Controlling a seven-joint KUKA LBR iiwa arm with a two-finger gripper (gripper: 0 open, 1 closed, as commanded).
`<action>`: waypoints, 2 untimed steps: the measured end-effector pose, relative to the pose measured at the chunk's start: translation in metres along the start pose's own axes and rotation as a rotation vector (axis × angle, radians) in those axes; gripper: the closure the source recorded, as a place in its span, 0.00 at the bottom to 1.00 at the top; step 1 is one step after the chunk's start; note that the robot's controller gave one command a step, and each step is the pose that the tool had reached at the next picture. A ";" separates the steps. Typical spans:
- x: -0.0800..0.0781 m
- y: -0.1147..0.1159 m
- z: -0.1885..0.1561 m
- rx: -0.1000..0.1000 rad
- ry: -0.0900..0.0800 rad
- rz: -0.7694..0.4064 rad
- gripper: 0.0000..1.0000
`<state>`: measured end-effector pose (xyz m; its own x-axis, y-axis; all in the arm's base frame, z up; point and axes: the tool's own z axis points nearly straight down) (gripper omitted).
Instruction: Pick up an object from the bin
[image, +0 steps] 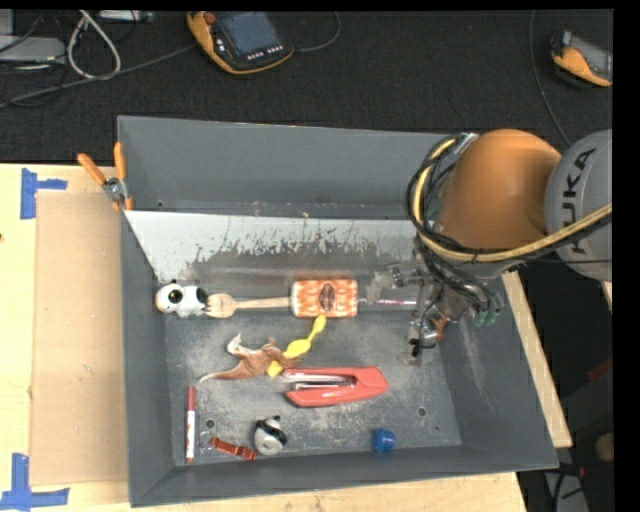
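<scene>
I'm hovering my gripper (425, 337) in the grey metal bin (300, 190), nothing picked yet; red plastic stapler (335, 386) lying left of it; gripper's opening: can't tell.

Gripper (421, 340) is seen at view-R side of grey bin (300, 180), over bare floor. Wooden brush (323, 298) w/ orange bristles is seen near, view-L; red stapler (335, 387) below-L.

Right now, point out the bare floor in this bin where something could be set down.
Bare floor: right front, between the red stapler, blue piece and claw; left side, below the panda toy, beside the brown kangaroo. Crowded: the centre, where kangaroo, yellow piece and stapler bunch together.
</scene>
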<state>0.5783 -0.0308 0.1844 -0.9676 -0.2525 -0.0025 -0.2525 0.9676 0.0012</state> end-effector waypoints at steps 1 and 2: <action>0.017 -0.003 0.036 -0.003 0.006 -0.022 0.00; 0.018 0.038 0.039 -0.002 0.001 -0.052 0.00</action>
<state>0.5510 0.0012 0.1452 -0.9531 -0.3027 -0.0015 -0.3028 0.9531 0.0035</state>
